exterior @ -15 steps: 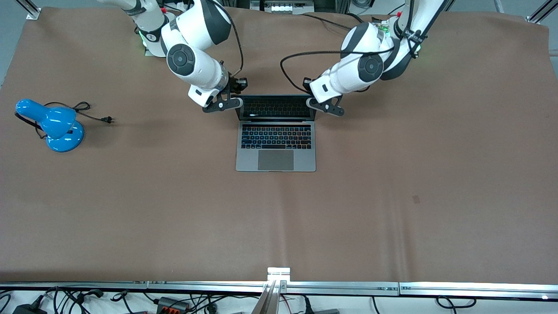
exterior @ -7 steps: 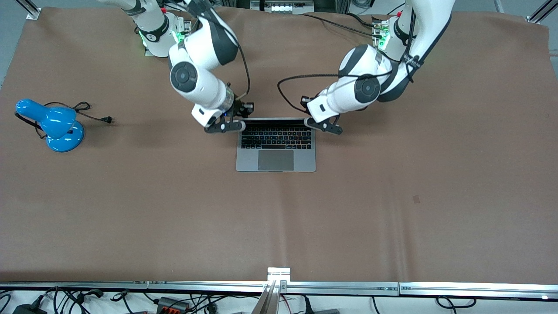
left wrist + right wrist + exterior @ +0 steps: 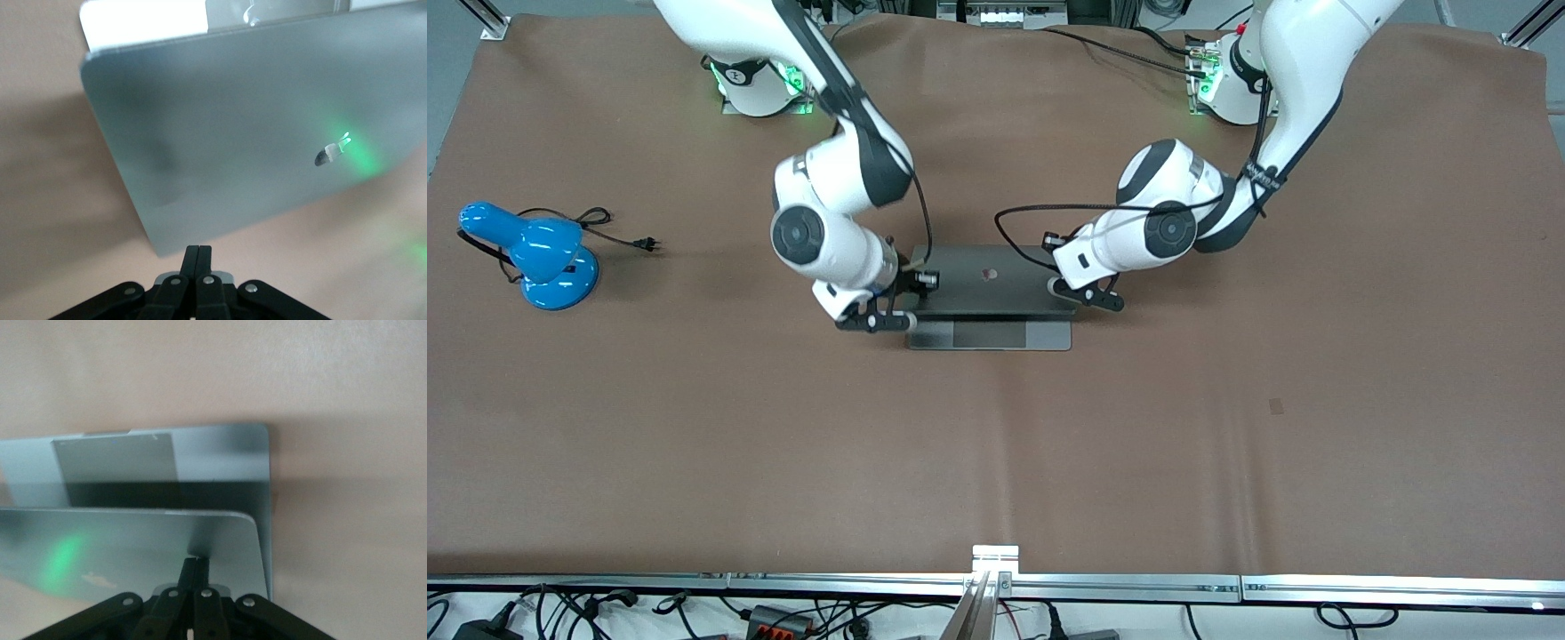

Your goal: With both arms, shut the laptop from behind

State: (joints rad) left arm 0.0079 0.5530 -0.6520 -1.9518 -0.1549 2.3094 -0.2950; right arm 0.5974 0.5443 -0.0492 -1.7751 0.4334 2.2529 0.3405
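**A:** Where's the laptop (image 3: 987,280)?

**B:** Take the table (image 3: 1227,444) as a dial, twelve at the bases. The laptop is about centre, a little toward twelve. Its lid is tipped most of the way down, with only a strip of the base and trackpad showing at the six o'clock edge. A lamp (image 3: 534,253) sits well apart at nine.

**A:** And the grippers?

**B:** The right gripper (image 3: 876,320) is at the lid's nine o'clock corner and the left gripper (image 3: 1087,296) at its three o'clock corner. Both are clenched and grasp nothing. In the right wrist view the right gripper (image 3: 195,563) has its tips pressed together against the lid (image 3: 133,547) near its edge. In the left wrist view the left gripper (image 3: 199,252) is shut the same way at the lid's (image 3: 233,133) rim. I can't tell whether it is touching or only just beside.

**A:** What could go wrong?

**B:** I'd say slipping, mostly. Narrow closed tips on smooth metal near the corners could slide off, and then the lid would drop the last bit and slam. If one arm pushes lower than the other, the lid gets twisted at the hinge. Too much push toward six could also shove the whole laptop across the table instead of folding it.
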